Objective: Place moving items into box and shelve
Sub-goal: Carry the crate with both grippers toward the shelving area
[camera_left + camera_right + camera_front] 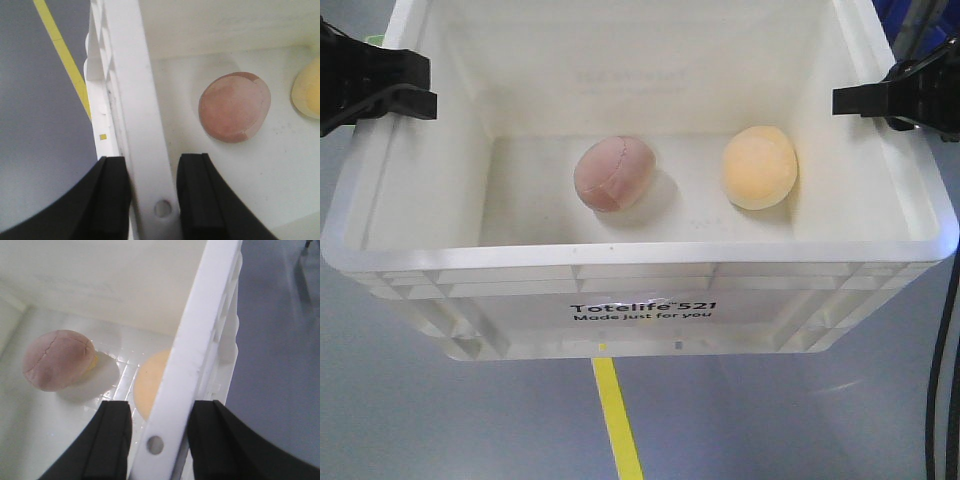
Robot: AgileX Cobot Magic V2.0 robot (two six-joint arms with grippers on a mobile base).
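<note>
A white plastic box point(640, 255) labelled "Totelife 521" hangs above the grey floor between my two grippers. Inside it lie a pinkish ball point(614, 173) and a pale orange ball point(759, 167), apart from each other. My left gripper point(420, 85) is shut on the box's left wall. In the left wrist view its fingers point(152, 200) straddle the rim point(135, 100), with the pinkish ball point(234, 106) beyond. My right gripper point(850, 100) is shut on the right wall. In the right wrist view its fingers point(160, 440) straddle the rim point(200, 340), which partly hides the orange ball point(150, 385).
A yellow line point(617, 420) runs along the grey floor under the box and also shows in the left wrist view point(62, 50). A black cable point(948, 370) hangs at the right edge. Something blue point(920, 20) stands at the top right.
</note>
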